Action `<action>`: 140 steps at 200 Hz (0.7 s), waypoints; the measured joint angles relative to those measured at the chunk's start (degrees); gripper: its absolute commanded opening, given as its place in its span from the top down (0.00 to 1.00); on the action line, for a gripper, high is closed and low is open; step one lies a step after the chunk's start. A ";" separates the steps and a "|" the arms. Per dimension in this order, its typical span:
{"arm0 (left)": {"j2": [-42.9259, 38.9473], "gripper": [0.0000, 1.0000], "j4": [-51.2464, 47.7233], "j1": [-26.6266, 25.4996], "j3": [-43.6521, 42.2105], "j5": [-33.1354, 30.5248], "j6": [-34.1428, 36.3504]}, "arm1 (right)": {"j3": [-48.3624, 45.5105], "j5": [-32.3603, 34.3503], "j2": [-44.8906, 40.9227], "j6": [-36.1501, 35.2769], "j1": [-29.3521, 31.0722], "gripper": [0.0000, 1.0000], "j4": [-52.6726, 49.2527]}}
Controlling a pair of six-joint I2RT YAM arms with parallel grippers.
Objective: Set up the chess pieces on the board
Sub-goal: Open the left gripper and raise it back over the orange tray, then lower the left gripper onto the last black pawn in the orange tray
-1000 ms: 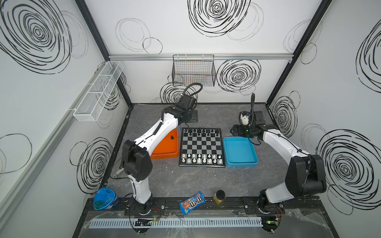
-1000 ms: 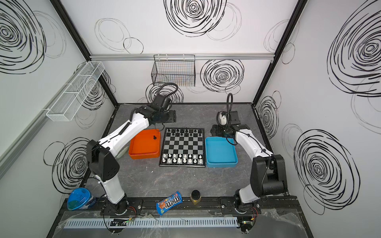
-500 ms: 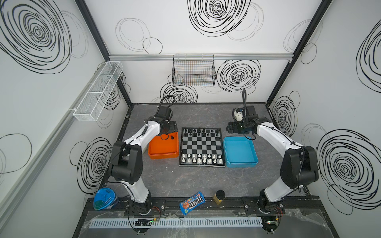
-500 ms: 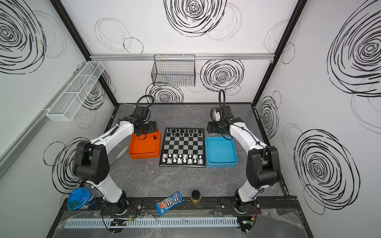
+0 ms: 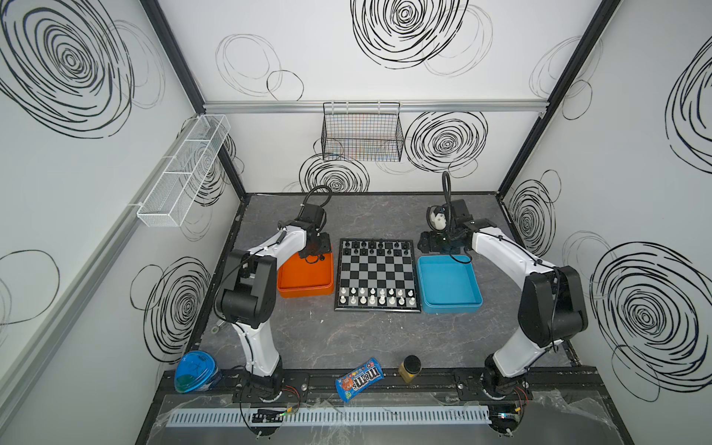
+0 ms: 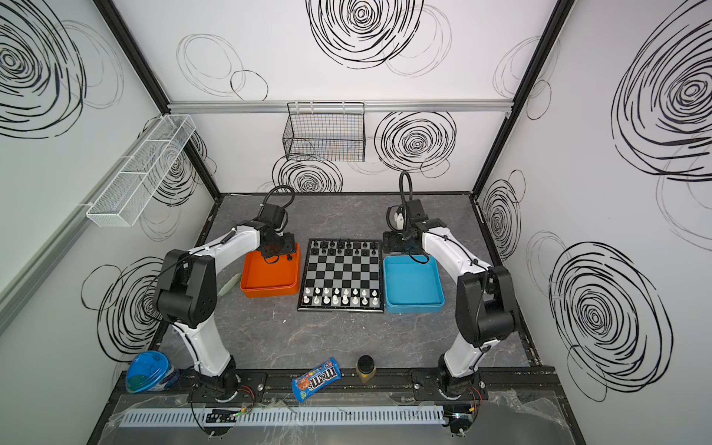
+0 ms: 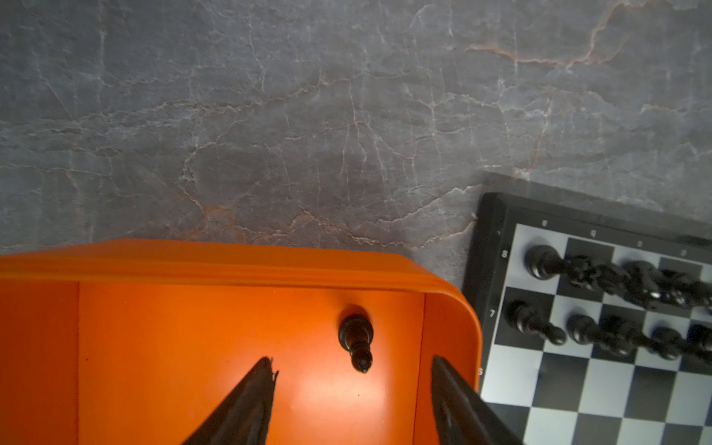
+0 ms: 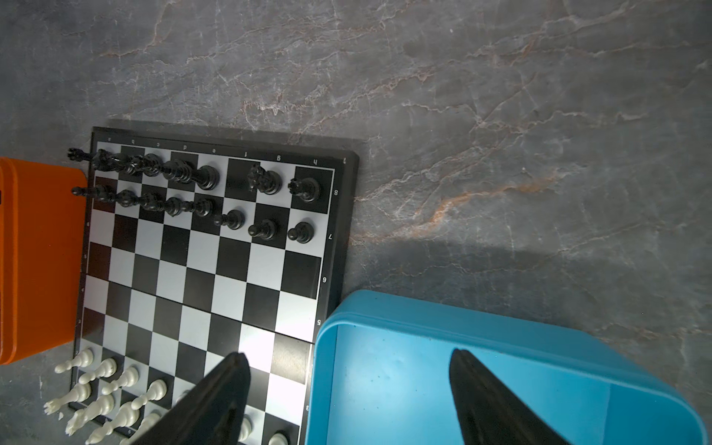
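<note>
Right now the board (image 5: 376,275) sits at the middle of the grey table (image 5: 346,339). An orange tray (image 5: 304,279) is just beside it at 9 o'clock and a blue tray (image 5: 449,287) just beside it at 3 o'clock.

The black pieces (image 5: 375,248) fill two rows along the board's 12 o'clock edge, apart from one bare square (image 8: 240,175) in the back row. The white pieces (image 5: 375,297) fill two rows along its 6 o'clock edge.

One stray black piece (image 7: 355,339) is in the orange tray, near the tray's 1 o'clock corner and close to the board. Whether it stands or lies, I cannot tell.

The left gripper (image 7: 350,360) hovers over that corner with its fingers partly open. The stray piece is just ahead of the fingertips, and neither one touches it.

The right gripper (image 8: 348,354) hangs over the blue tray's 11 o'clock corner. Its fingers are released and hold nothing; one finger is above the board's edge and one above the tray.

Near the table's 6 o'clock edge lie a candy bag (image 5: 359,378) and, just beside it at 3 o'clock, a small jar (image 5: 411,368).
</note>
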 measured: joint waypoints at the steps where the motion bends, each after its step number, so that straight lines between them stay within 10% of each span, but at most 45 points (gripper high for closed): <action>1: 0.02 0.37 0.02 0.00 0.00 0.02 -0.09 | 0.00 0.00 0.00 0.00 -0.04 0.14 0.00; 140: 5.99 0.64 -0.11 -0.74 4.26 -0.48 0.22 | -1.40 -0.83 0.00 -0.90 -2.29 0.14 0.13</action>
